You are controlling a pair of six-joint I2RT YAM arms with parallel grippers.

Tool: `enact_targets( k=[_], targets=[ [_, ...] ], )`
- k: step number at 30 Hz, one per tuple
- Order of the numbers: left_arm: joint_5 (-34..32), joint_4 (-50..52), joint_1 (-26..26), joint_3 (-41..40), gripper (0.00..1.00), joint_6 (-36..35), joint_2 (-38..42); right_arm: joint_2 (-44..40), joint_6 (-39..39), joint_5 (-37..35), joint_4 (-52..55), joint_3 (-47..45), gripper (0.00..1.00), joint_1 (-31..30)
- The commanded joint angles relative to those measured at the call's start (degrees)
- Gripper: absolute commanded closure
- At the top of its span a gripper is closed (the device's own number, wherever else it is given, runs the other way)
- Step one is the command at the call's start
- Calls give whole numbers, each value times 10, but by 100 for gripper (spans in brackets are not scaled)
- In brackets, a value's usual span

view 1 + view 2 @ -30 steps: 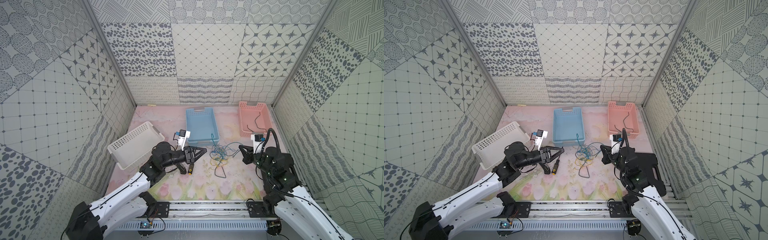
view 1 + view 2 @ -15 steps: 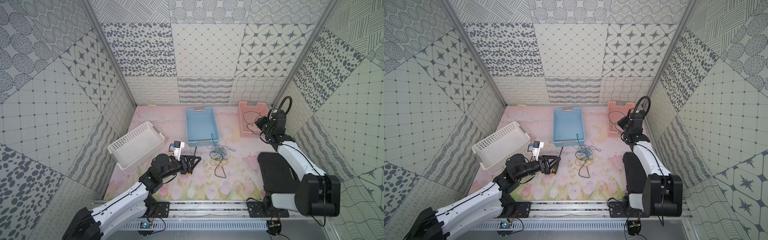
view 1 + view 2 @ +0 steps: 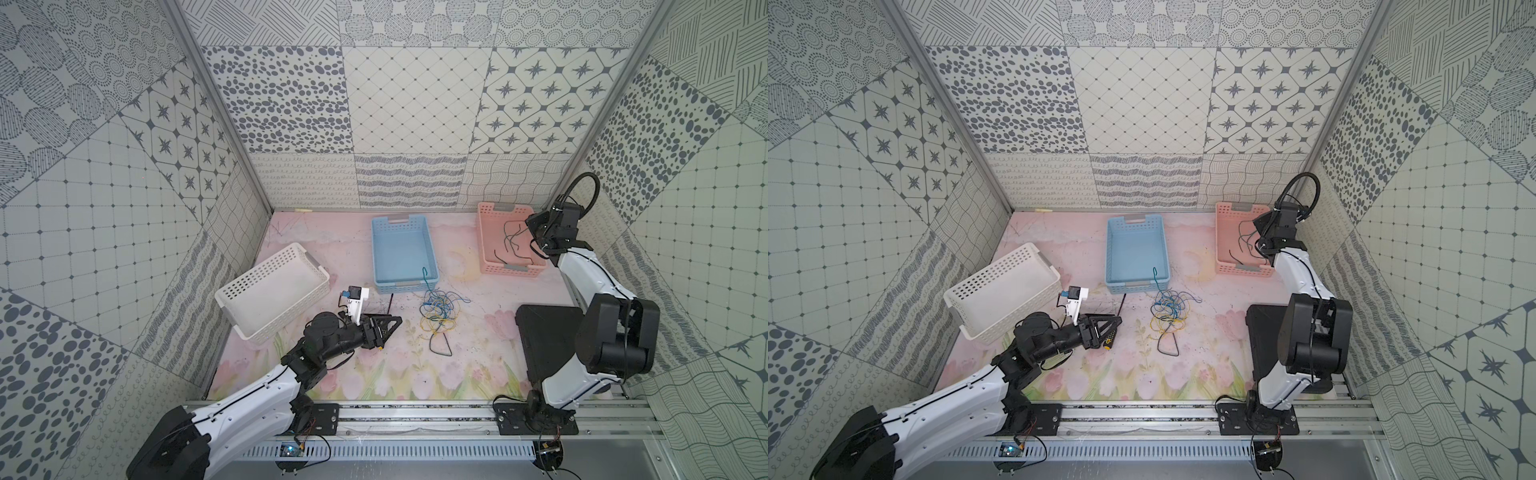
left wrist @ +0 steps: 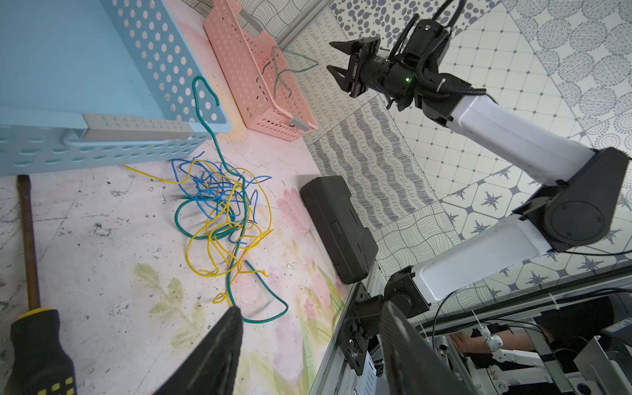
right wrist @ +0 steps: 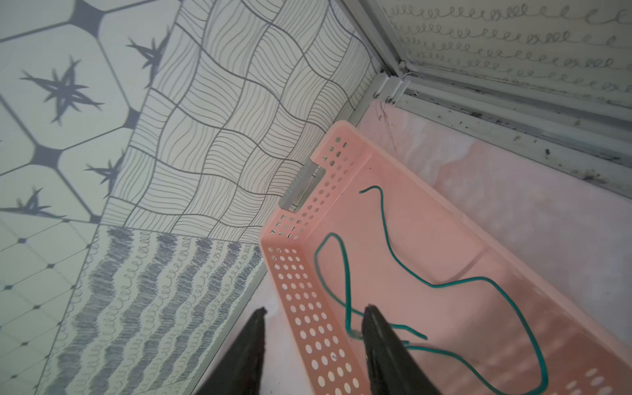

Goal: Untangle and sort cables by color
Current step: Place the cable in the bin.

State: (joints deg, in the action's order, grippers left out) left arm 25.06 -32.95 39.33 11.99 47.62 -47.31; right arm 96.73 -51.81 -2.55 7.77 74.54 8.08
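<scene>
Right gripper stood spread and empty over the pink basket, with a green cable inside. Left gripper was likewise spread and empty.

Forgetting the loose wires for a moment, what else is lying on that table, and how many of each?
White basket: 1
Blue basket: 1
Pink basket: 1
Screwdriver: 1
Black case: 1
Black tool: 1
Total: 6

The floor between the cables and black case is open; the blue basket borders them.
</scene>
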Motion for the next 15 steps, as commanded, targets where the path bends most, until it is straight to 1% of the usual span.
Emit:
enact_targets(
  k=[1, 4, 6, 8, 9, 10, 11, 12, 13, 14, 15],
  targets=[
    [0, -36, -3, -4, 34, 1, 13, 5, 23, -30, 60, 21, 29, 0],
    [-7, -14, -3, -7, 34, -4, 27, -50, 62, -14, 24, -24, 26, 0],
    [-10, -11, -3, -9, 34, -7, 28, -113, 106, 33, -30, -83, 26, -5],
    [-10, -22, -3, -10, 34, -5, 18, -196, 148, 139, -120, -172, 26, -12],
    [-7, -32, -3, -10, 34, -3, 6, -234, 154, 237, -197, -230, 26, -15],
    [-2, -46, -3, -10, 35, 0, -8, -262, 145, 317, -276, -282, 26, -26],
    [1, -60, -2, -9, 35, 2, -22, -280, 138, 366, -321, -321, 26, -42],
    [5, -77, 0, -8, 35, 5, -40, -293, 139, 418, -355, -347, 26, -73],
    [6, -92, 2, -7, 36, 8, -60, -300, 160, 447, -355, -366, 26, -118],
    [5, -100, 4, -4, 36, 10, -75, -306, 197, 454, -327, -369, 26, -162],
    [4, -109, 6, -2, 36, 12, -92, -310, 251, 443, -263, -368, 26, -221]
  ],
)
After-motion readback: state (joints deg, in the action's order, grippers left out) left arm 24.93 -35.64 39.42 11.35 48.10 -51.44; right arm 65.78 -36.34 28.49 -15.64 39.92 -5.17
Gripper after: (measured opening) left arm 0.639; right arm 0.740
